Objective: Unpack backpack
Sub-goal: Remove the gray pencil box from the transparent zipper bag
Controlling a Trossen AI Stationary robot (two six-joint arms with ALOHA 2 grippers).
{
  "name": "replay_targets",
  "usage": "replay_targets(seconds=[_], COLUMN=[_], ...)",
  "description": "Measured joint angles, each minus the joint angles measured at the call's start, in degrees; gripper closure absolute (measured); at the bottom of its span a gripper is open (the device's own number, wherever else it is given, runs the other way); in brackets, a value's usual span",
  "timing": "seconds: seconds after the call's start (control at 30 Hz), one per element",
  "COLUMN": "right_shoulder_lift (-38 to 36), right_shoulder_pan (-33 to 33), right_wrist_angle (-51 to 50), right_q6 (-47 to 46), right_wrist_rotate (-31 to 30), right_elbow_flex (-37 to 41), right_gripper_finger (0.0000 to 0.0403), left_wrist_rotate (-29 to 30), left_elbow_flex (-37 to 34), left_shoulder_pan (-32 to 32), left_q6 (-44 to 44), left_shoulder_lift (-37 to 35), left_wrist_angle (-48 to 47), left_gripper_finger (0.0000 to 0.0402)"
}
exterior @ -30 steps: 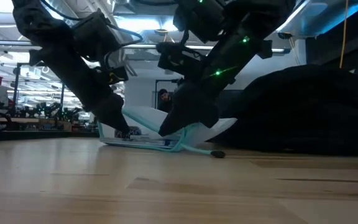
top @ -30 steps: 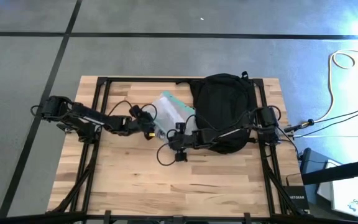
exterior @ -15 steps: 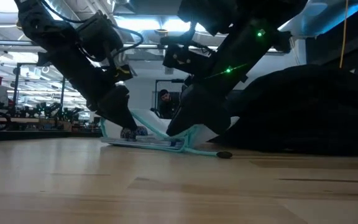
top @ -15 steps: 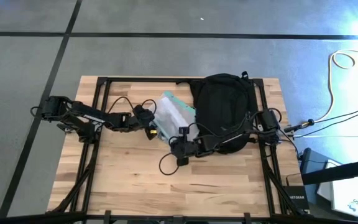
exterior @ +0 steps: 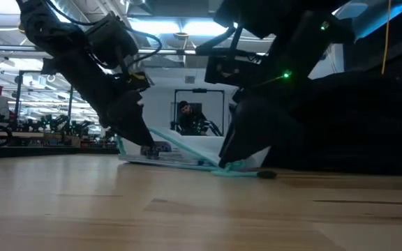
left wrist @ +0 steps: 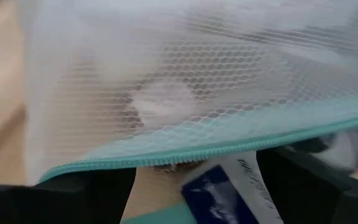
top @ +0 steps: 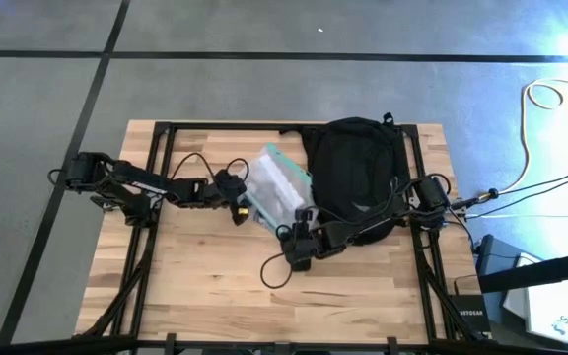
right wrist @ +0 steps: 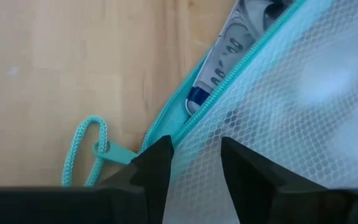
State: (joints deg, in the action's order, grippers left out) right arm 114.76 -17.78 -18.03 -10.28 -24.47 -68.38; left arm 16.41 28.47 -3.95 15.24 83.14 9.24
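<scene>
The black backpack [top: 358,168] lies flat at the table's far right, a dark mound in the low view [exterior: 368,118]. Left of it lies a clear mesh pouch with teal edges [top: 276,185]; packets show inside it [right wrist: 229,56]. My left gripper [top: 245,204] is open at the pouch's left side, at its unzipped mouth [left wrist: 204,180]. My right gripper [top: 301,215] is part open at the pouch's near corner [right wrist: 194,155]. A teal cord loop [right wrist: 82,149] trails from that corner onto the wood. My left gripper has its two fingers [left wrist: 86,193] spread at the pouch's unzipped edge [left wrist: 185,152], and the upper mesh layer lies across above them. Whether the fingers grip a layer I cannot tell. My right gripper has its two fingers apart over the upper mesh layer [right wrist: 194,134], right beside the teal zipper's end [right wrist: 166,134]. It comes slanting down from the table's right side. The corner lies down at the wood, and the lower layer stays on the table [exterior: 166,159].
Black frame rails [top: 156,197] run along the table's left and right sides. Bare wood [top: 215,286] lies toward the near edge, with a black cable loop [top: 272,271] hanging by my right wrist. A person [exterior: 185,115] shows in the room beyond the table.
My right gripper has moved toward the table's near edge and a little to the right, and is now part open at the pouch's corner, which has moved with it. The pouch has spread out toward the near side. My left gripper has shifted slightly right, toward the pouch.
</scene>
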Motion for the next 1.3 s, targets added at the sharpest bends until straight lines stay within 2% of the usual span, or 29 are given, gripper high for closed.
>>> replay_targets(seconds=[0.1,0.23,0.33,0.53,0.9,1.3], right_shoulder_lift=[0.0,0.02,0.04,0.04,0.04,-0.36], right_shoulder_pan=[0.17,0.28,0.28,0.28,0.28,0.17], right_wrist_angle=[0.47,2.06,2.92,3.49,3.55,2.72], right_q6=[0.01,0.04,0.04,0.09,0.24,0.48], right_wrist_rotate=[0.01,0.0,0.0,-0.02,-0.37,-0.42], right_elbow_flex=[0.02,0.02,0.04,0.04,0.04,0.04], right_gripper_finger=[0.0289,0.0298,0.0299,0.0299,0.0299,0.0299], left_wrist_rotate=[0.61,12.48,15.94,13.5,10.59,-5.86], left_elbow_flex=[-0.02,0.13,0.13,0.11,0.19,0.15], left_shoulder_pan=[2.86,6.01,7.86,12.29,16.35,24.27], left_q6=[-1.57,-1.25,0.1,1.86,8.24,17.41], left_shoulder_lift=[0.08,1.05,2.87,3.64,3.52,3.01], left_wrist_angle=[-3.97,-8.43,-8.3,-4.68,-9.88,-10.59], left_gripper_finger=[0.0093,0.0093,0.0093,0.0093,0.0093,0.0093])
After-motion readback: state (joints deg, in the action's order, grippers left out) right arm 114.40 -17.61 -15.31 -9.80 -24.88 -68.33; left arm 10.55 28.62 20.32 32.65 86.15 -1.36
